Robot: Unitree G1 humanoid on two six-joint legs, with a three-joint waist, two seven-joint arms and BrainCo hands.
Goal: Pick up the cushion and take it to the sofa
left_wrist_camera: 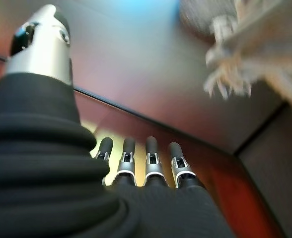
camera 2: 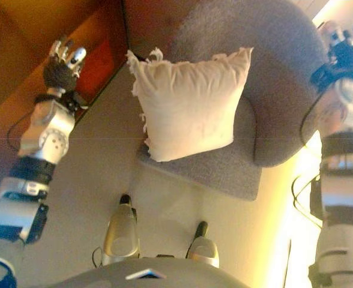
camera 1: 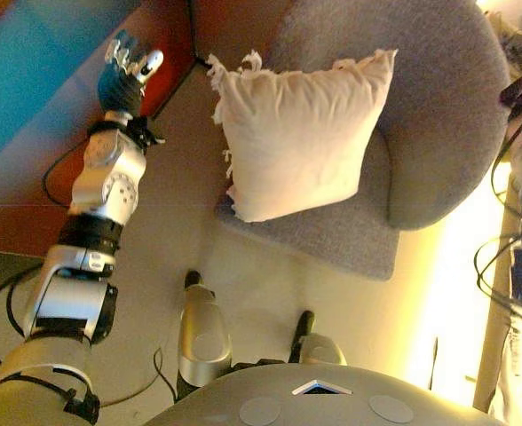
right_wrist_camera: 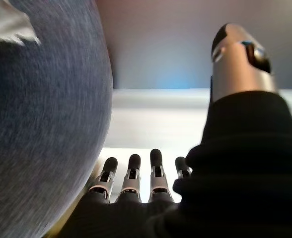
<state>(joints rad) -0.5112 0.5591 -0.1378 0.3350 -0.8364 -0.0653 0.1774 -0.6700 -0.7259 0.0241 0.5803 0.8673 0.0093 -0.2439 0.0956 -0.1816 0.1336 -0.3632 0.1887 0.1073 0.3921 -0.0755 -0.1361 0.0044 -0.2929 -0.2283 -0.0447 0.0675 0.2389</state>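
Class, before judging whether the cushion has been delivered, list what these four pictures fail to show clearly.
1. Seat under the cushion: hidden by the cushion in both eye views.
2. Grey sofa: its back is cut off by the top edge in both eye views.
3. Right hand: barely in the left eye view, at its right edge.
4. Cushion fringe: blurred in the left wrist view, past the left hand.

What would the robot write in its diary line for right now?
cushion: on grey chair, not held | left robot hand: open, apart | right robot hand: open, beside chair
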